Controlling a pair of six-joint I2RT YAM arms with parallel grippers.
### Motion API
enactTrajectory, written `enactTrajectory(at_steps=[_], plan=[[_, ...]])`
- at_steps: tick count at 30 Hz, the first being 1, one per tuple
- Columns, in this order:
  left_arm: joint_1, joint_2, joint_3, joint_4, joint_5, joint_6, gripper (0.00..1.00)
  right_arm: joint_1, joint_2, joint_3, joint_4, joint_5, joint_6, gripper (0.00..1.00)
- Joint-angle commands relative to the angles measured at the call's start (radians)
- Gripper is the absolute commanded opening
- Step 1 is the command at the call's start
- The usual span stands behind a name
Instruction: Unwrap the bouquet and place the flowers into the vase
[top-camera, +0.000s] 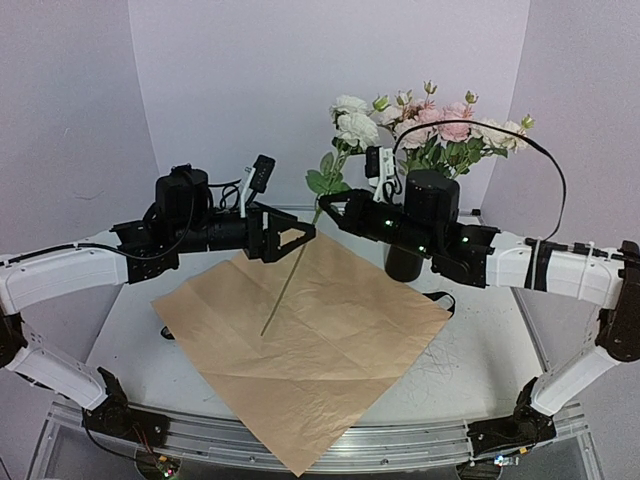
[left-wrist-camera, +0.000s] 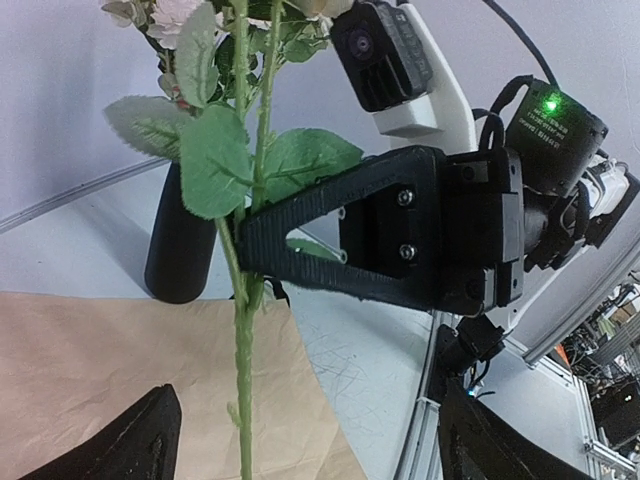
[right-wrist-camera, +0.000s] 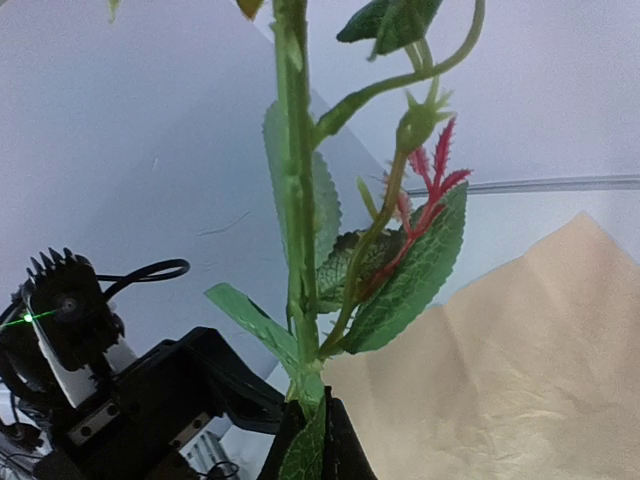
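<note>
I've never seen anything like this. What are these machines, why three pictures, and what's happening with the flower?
These are two robot arms bolted to a table. The wide picture looks down from above and behind them; the other two come from a camera on each wrist. A tan paper sheet lies unfolded on the table. The right gripper pinches the stem of one white flower; the left gripper stands open beside it. More flowers stand in the black vase.
</note>
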Motion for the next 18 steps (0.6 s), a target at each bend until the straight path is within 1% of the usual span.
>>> enactTrajectory(at_steps=[1,5,9,13,18], plan=[[-0.002,-0.052,-0.008,0.042,-0.055,0.004,0.91,0.004,-0.109,0.076,-0.103,0.228,-0.212,0.0],[-0.002,-0.056,-0.022,0.041,-0.083,0.009,0.91,0.004,-0.179,0.129,-0.2,0.443,-0.392,0.0],[-0.002,-0.048,-0.025,0.038,-0.088,0.014,0.91,0.004,-0.261,0.165,-0.211,0.635,-0.571,0.0],[-0.002,-0.034,-0.02,0.036,-0.083,0.016,0.91,0.004,-0.299,0.229,-0.202,0.715,-0.739,0.0],[-0.002,-0.011,-0.007,0.035,-0.071,0.014,0.91,0.003,-0.262,0.344,-0.195,0.786,-0.914,0.0]])
